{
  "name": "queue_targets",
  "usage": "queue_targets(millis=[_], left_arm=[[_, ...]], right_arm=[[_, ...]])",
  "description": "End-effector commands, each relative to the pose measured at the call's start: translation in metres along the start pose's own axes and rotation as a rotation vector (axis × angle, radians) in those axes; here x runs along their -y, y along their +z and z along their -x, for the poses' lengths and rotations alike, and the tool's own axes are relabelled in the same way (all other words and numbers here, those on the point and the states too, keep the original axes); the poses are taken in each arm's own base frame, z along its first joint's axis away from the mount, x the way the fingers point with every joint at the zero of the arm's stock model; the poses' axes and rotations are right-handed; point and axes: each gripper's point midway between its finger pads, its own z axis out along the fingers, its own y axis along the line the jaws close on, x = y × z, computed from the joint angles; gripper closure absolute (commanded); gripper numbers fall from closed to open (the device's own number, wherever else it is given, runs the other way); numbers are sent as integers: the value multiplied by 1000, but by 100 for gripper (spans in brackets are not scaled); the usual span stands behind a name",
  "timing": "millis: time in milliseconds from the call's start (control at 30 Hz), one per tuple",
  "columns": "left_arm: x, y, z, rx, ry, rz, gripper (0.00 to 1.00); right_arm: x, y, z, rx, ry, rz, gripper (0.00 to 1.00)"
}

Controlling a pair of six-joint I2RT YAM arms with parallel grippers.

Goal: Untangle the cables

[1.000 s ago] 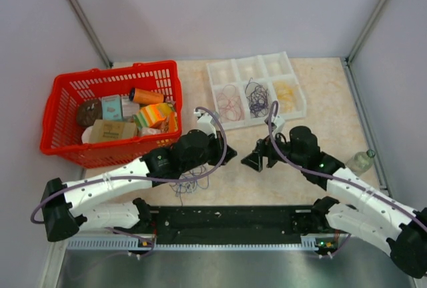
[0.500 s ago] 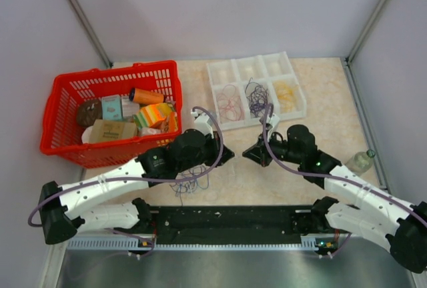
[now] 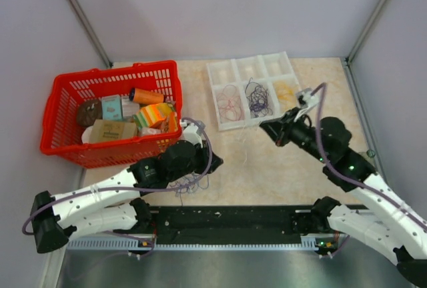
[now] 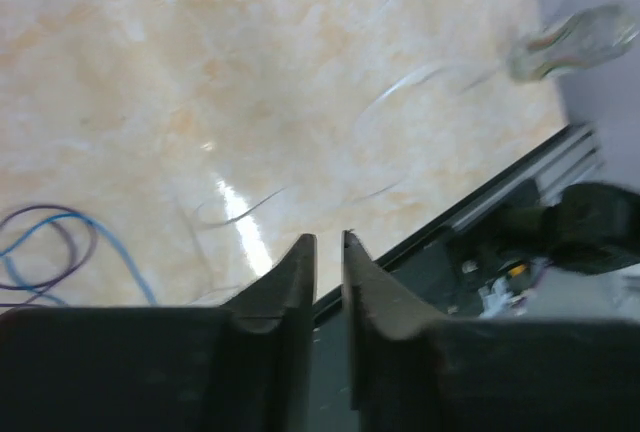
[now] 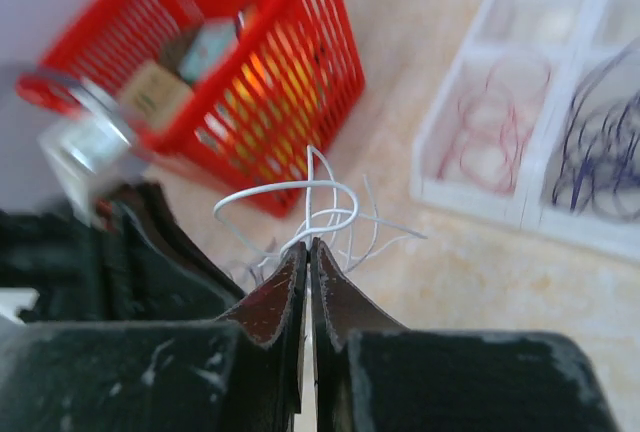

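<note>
A small tangle of purple and blue cables (image 3: pixel 192 181) lies on the table near the front rail, partly under my left arm. My left gripper (image 3: pixel 216 163) hovers just right of it, jaws a narrow slit apart with nothing seen between them (image 4: pixel 323 242). A blue and a purple strand (image 4: pixel 60 242) show at the left of its view, and pale strands (image 4: pixel 400 82) lie ahead on the table. My right gripper (image 3: pixel 266 127) is raised near the tray and shut on a thin white cable (image 5: pixel 300 197), which loops out from its fingertips (image 5: pixel 308 244).
A white compartment tray (image 3: pixel 212 95) at the back holds red (image 3: pixel 230 103), dark blue (image 3: pixel 257 99) and pale yellowish (image 3: pixel 287 91) cables. A red basket (image 3: pixel 67 88) with boxes stands at the left. A clear bottle (image 3: pixel 360 161) lies by the right wall.
My right gripper shut on the white cable and rose back and right toward the tray. My left arm drew back to the left and its jaws parted slightly.
</note>
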Motion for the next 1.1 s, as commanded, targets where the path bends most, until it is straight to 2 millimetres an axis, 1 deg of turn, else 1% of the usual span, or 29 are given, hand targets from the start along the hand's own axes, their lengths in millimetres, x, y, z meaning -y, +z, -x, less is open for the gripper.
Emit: queue_targets(millis=[0, 33, 67, 100, 133, 167, 233, 300, 367, 400, 433, 500, 533, 567, 600, 633, 700, 733, 767, 800, 833, 867, 900, 933, 967, 1000, 1033, 1067], left_arm=[[-10, 5, -17, -6, 44, -46, 67], [-7, 6, -19, -11, 34, -75, 52], [-3, 8, -20, -11, 31, -94, 43], [3, 9, -18, -11, 37, -118, 34], [7, 11, -17, -12, 48, -125, 29], [14, 11, -14, -18, 68, -137, 25], [31, 10, 0, 9, 117, -172, 23], [44, 5, 12, 58, 169, -193, 23], [59, -7, 24, 126, 223, -241, 25], [64, -12, 27, 154, 255, -262, 25], [73, -20, 34, 199, 280, -298, 25], [82, -31, 46, 275, 324, -339, 21], [84, -32, 53, 317, 327, -349, 16], [84, -31, 59, 354, 344, -344, 4], [85, -28, 65, 367, 348, -323, 1], [88, -25, 72, 374, 346, -306, 1], [90, -13, 84, 369, 306, -247, 1], [95, -10, 89, 374, 288, -241, 1], [100, -4, 90, 373, 291, -245, 1], [101, 8, 88, 358, 297, -228, 2], [106, 13, 89, 354, 297, -231, 2], [116, 17, 86, 341, 317, -274, 2], [127, 18, 82, 332, 336, -336, 4], [141, 16, 74, 314, 347, -426, 8], [151, 14, 70, 317, 352, -496, 25], [151, 16, 69, 317, 322, -498, 49], [141, 24, 64, 290, 287, -451, 67], [126, 32, 54, 247, 278, -386, 82]], right_arm=[[-27, -41, 101, 222, -22, -37, 100], [-38, -41, 102, 195, -24, 9, 100], [-47, -44, 110, 201, -21, 38, 100], [-52, -45, 112, 201, -9, 60, 100], [-56, -47, 116, 211, 2, 76, 100], [-60, -50, 121, 227, 14, 85, 100], [-67, -57, 132, 252, 38, 103, 100], [-76, -61, 143, 265, 55, 129, 100], [-82, -65, 154, 274, 71, 139, 100], [-85, -66, 157, 273, 74, 143, 100], [-87, -68, 161, 277, 75, 145, 100], [-91, -71, 167, 286, 76, 158, 100], [-95, -72, 169, 284, 75, 177, 100], [-99, -75, 171, 286, 81, 193, 100], [-102, -76, 172, 285, 87, 207, 100], [-107, -78, 174, 291, 92, 227, 100], [-114, -83, 178, 299, 117, 262, 100], [-119, -85, 180, 302, 134, 285, 100], [-123, -88, 183, 308, 149, 307, 100], [-128, -90, 185, 310, 163, 333, 100], [-133, -94, 189, 322, 174, 357, 100], [-136, -95, 191, 325, 182, 375, 100], [-139, -98, 193, 333, 184, 387, 100], [-137, -98, 194, 340, 187, 377, 100], [-135, -98, 195, 346, 184, 363, 100], [-132, -98, 197, 354, 177, 344, 100], [-129, -98, 200, 366, 161, 320, 100], [-123, -97, 205, 382, 147, 279, 100]])
